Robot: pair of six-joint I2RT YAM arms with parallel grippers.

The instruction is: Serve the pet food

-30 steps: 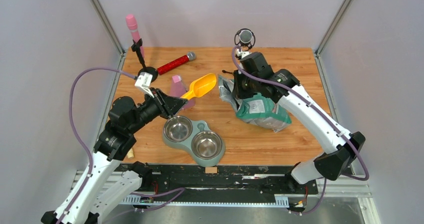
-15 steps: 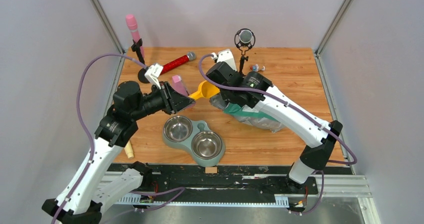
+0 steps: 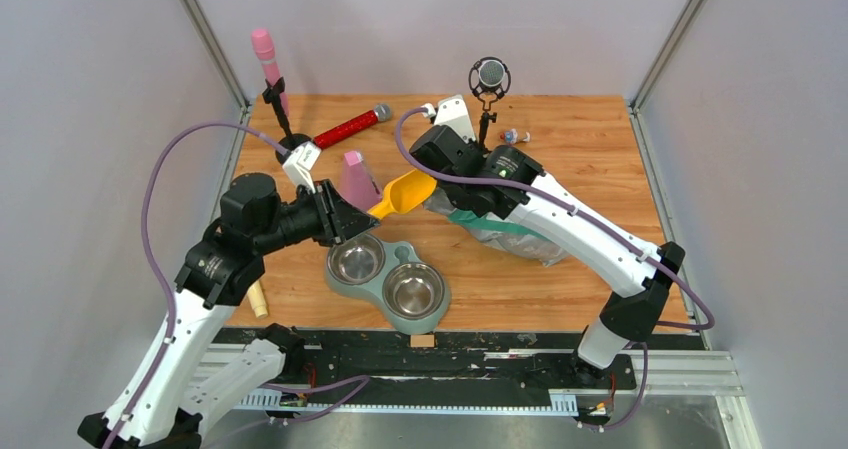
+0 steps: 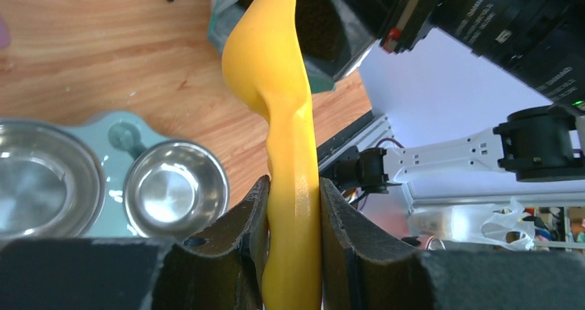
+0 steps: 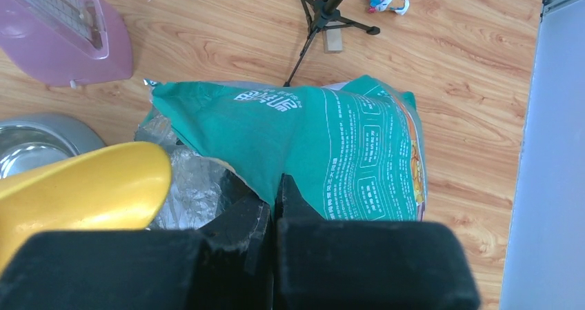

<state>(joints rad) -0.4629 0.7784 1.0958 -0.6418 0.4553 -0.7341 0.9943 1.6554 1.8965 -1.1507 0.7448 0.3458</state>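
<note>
While the left end effector clamps the scoop, the downturned right end effector pinches the bag.

a robot lab's test cell
we see a wooden desk boxed in by plain grey panels on metal posts, two white robot arms bolted to a black rail at its near edge, purple cables looping free, and a stand microphone among the props.
</note>
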